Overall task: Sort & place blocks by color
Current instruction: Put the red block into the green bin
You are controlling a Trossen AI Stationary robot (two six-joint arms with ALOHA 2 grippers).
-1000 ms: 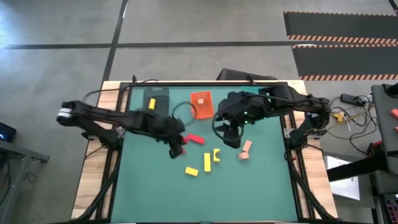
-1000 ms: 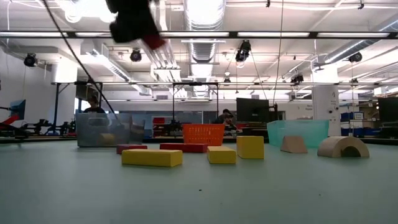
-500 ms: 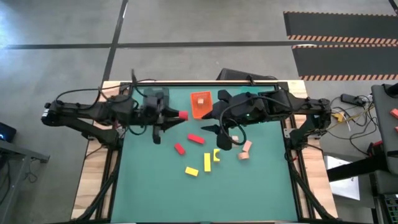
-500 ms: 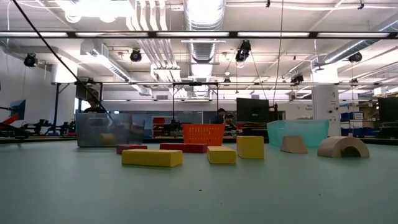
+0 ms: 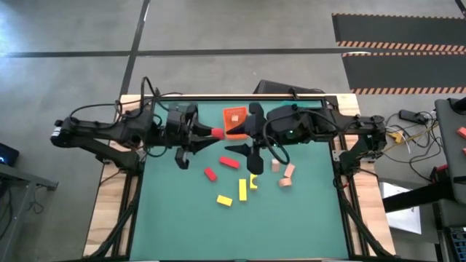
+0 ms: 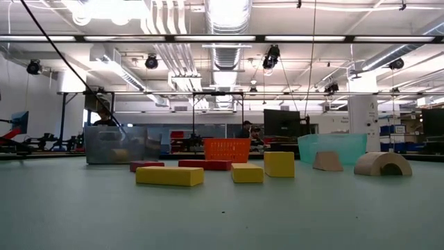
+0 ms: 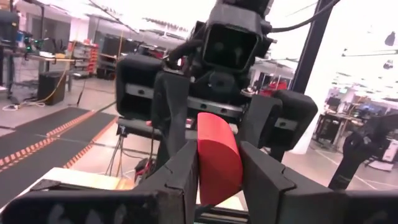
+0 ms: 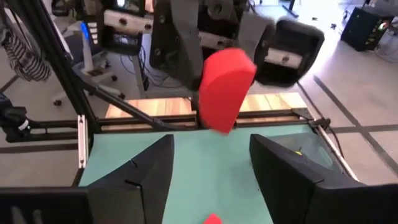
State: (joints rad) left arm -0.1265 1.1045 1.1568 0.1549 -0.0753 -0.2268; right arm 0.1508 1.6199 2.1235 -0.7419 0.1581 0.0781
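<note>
Grippers face-to-face, L end effector (image 5: 211, 134) w/ red block (image 5: 216, 134).

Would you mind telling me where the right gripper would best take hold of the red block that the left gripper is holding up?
Probably by its free rounded end. The left gripper is shut on the red block at one end, its fingers covering both flat sides there. The right gripper faces it, open, so coming straight on and closing across the flat sides of the exposed end looks safest.
</note>
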